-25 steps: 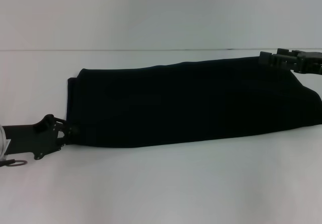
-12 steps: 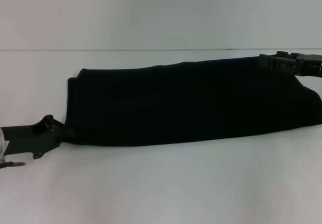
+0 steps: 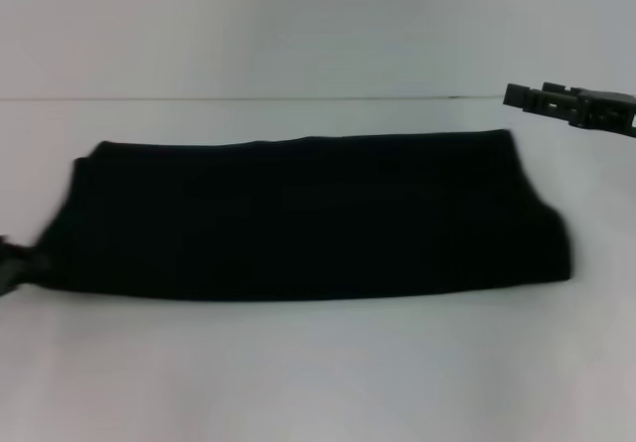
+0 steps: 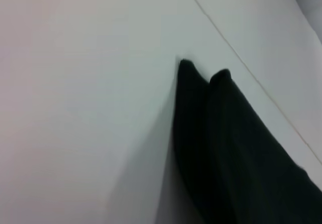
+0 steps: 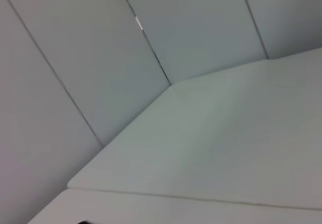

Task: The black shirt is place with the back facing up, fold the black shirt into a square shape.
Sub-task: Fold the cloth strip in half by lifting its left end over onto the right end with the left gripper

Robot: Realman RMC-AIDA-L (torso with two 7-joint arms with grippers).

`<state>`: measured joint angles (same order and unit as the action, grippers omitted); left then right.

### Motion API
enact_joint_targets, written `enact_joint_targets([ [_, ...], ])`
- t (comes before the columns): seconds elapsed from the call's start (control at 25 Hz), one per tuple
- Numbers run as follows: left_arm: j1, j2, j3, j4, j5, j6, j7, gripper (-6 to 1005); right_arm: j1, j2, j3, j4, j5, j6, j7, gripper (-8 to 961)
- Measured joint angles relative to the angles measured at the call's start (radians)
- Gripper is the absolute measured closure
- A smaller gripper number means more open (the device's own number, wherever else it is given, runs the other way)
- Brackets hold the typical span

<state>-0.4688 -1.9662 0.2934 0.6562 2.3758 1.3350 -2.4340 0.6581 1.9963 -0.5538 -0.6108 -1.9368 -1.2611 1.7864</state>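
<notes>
White counter (image 3: 318, 382) bearing the black shirt (image 3: 308, 219), folded into a long band across its middle. Right hand (image 3: 527, 97) raised beyond the shirt's right end, fingers apart, empty. Left hand (image 3: 12, 266) at the shirt's left end; grip indiscernible.

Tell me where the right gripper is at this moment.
In the head view the right gripper hangs at the far right edge, above and clear of the black shirt, just beyond its far right corner.
</notes>
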Motion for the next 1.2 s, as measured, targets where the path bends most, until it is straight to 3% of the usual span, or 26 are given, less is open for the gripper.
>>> enact_joint_targets([
  [0.16, 0.050, 0.024, -0.081, 0.071, 0.008, 0.034, 0.019, 970, 0.013, 0.014, 0.000, 0.000, 0.002, 0.058, 0.016, 54],
  [0.32, 0.055, 0.043, -0.149, 0.099, 0.005, 0.106, 0.034, 970, 0.019, 0.023, 0.000, 0.001, 0.007, 0.088, 0.010, 54],
  [0.52, -0.024, 0.048, -0.143, 0.078, -0.034, 0.244, 0.053, 969, 0.009, 0.025, 0.007, -0.001, 0.016, 0.119, -0.002, 55],
  [0.68, -0.176, 0.038, -0.113, -0.009, -0.106, 0.355, 0.073, 969, -0.032, 0.002, 0.029, -0.011, 0.031, 0.105, -0.008, 55],
  [0.76, -0.266, 0.015, -0.073, -0.064, -0.128, 0.356, 0.085, 969, -0.059, -0.013, 0.045, -0.018, 0.040, 0.091, -0.015, 55],
  [0.8, -0.347, -0.022, -0.033, -0.104, -0.134, 0.320, 0.100, 969, -0.086, -0.031, 0.062, -0.027, 0.046, 0.068, -0.020, 55],
  [0.84, -0.347, -0.022, -0.033, -0.104, -0.134, 0.320, 0.100, 969, -0.086, -0.031, 0.062, -0.027, 0.046, 0.068, -0.020, 55],
  [0.92, -0.436, -0.079, 0.022, -0.139, -0.134, 0.242, 0.121, 969, -0.115, -0.051, 0.084, -0.037, 0.049, 0.032, -0.020, 55],
  [1.08, -0.544, -0.191, 0.071, -0.236, -0.152, 0.021, 0.197, 970, -0.159, -0.083, 0.128, -0.048, 0.051, -0.029, -0.034, 55],
  [1.12, -0.566, -0.205, 0.066, -0.304, -0.182, -0.060, 0.255, 964, -0.172, -0.095, 0.140, -0.049, 0.051, -0.039, -0.041, 54],
  [1.2, -0.589, -0.205, 0.038, -0.464, -0.261, -0.205, 0.390, 952, -0.177, -0.102, 0.143, -0.050, 0.050, -0.044, -0.043, 54],
])
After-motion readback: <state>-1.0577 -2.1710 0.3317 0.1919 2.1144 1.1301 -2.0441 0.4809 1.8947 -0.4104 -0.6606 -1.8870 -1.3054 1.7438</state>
